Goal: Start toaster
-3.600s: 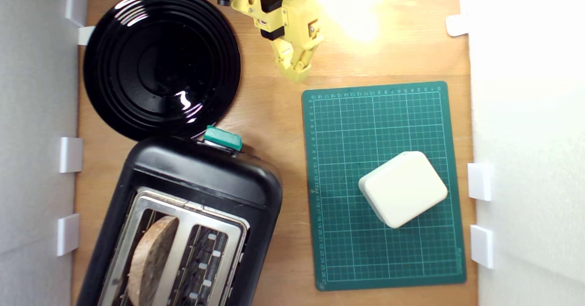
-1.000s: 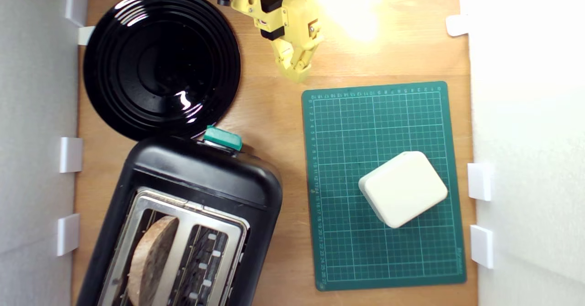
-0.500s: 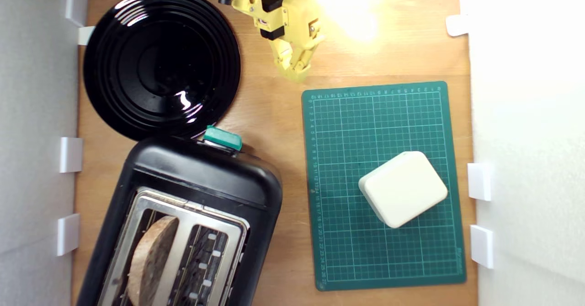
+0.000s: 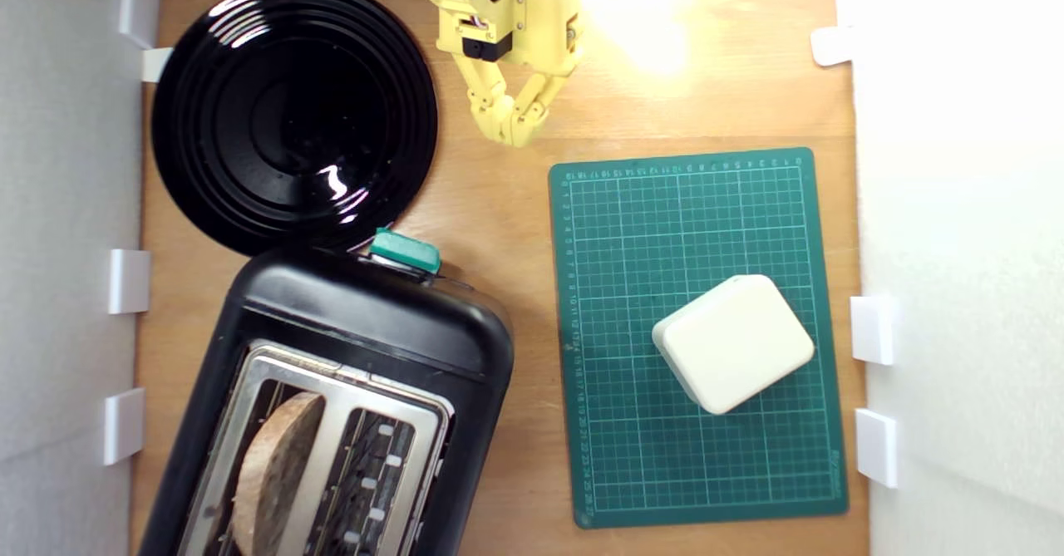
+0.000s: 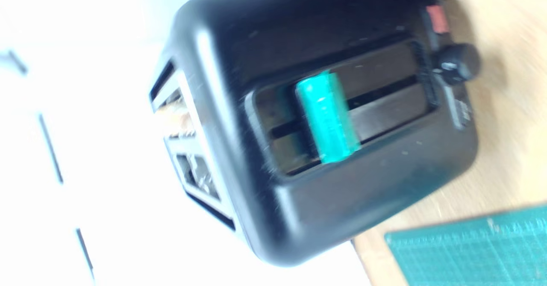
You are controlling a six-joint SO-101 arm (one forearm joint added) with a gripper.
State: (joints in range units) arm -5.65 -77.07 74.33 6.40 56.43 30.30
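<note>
Wooden tabletop [image 4: 499, 207] between white walls, green cutting mat [image 4: 632, 232], black toaster [image 4: 366, 323] — yellow gripper [image 4: 509, 134] tips together, holding nothing.

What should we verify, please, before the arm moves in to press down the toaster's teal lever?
1. Bread loaded: ok. A slice sits in one slot of the toaster.
2. Lever position: ok. The teal lever is near the top end of its track, not yet pressed.
3. Path to the lever: ok. Bare wood lies between the gripper and the lever; the black plate sits beside that path.
4. Gripper load: ok. The fingers hold nothing and their tips sit together.
5. Contact: not ok. The gripper is well away from the lever.
6. Toaster plugged in: cannot tell.
</note>
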